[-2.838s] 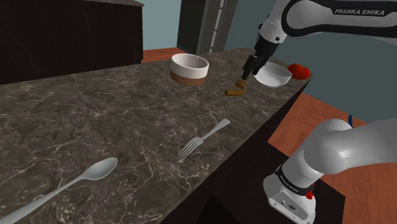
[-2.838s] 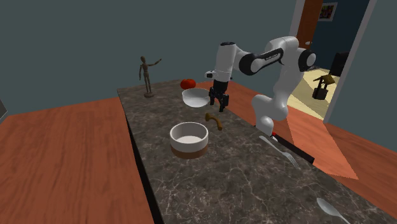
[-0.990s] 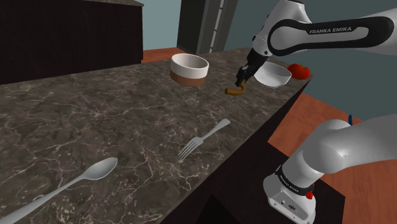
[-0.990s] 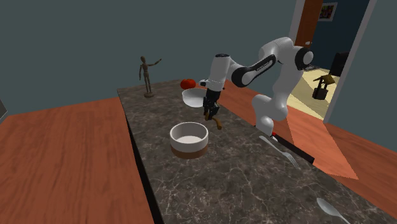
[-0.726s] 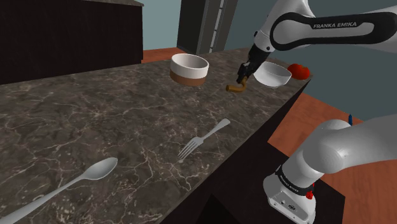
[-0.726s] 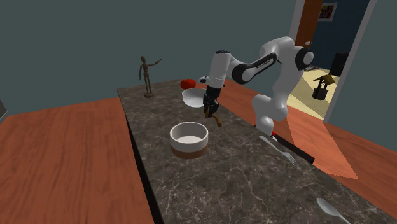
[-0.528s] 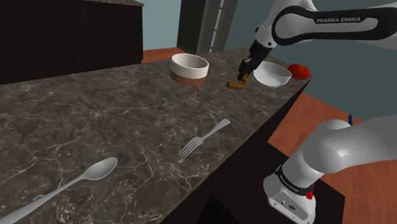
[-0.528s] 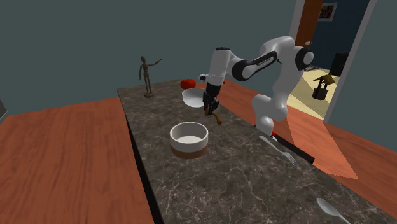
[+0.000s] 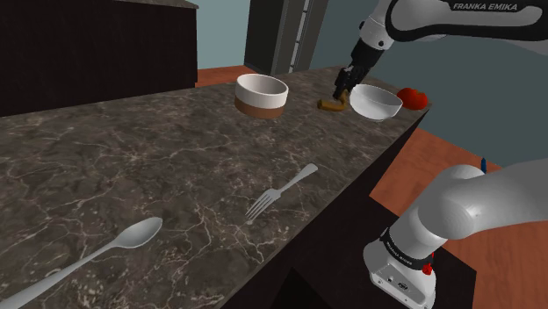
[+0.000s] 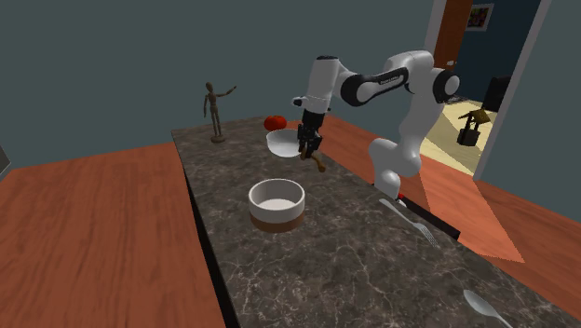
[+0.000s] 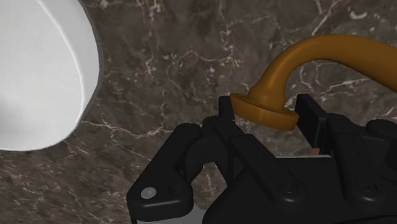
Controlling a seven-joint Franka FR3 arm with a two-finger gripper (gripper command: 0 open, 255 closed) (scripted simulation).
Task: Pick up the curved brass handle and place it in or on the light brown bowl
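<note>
Where the counter point(image 9: 176, 158) is taken in by the shoulder view, the gripper point(image 9: 342, 85) is seen closed around the handle point(image 9: 330, 105), which is held between the brown-based bowl point(image 9: 262, 95) and the white bowl point(image 9: 376, 102), near the counter's far end. A fork point(image 9: 279, 193) and a spoon point(image 9: 97, 255) are laid toward the near end.

In the second exterior view, the handle point(image 10: 317, 164) is hung from the gripper point(image 10: 307, 149) just beside the white bowl point(image 10: 283, 142), apart from the brown-based bowl point(image 10: 276, 203).

In the wrist view, the handle's point(image 11: 305, 63) round foot is clasped between the fingers point(image 11: 312, 113), with the white bowl point(image 11: 38, 70) near.
</note>
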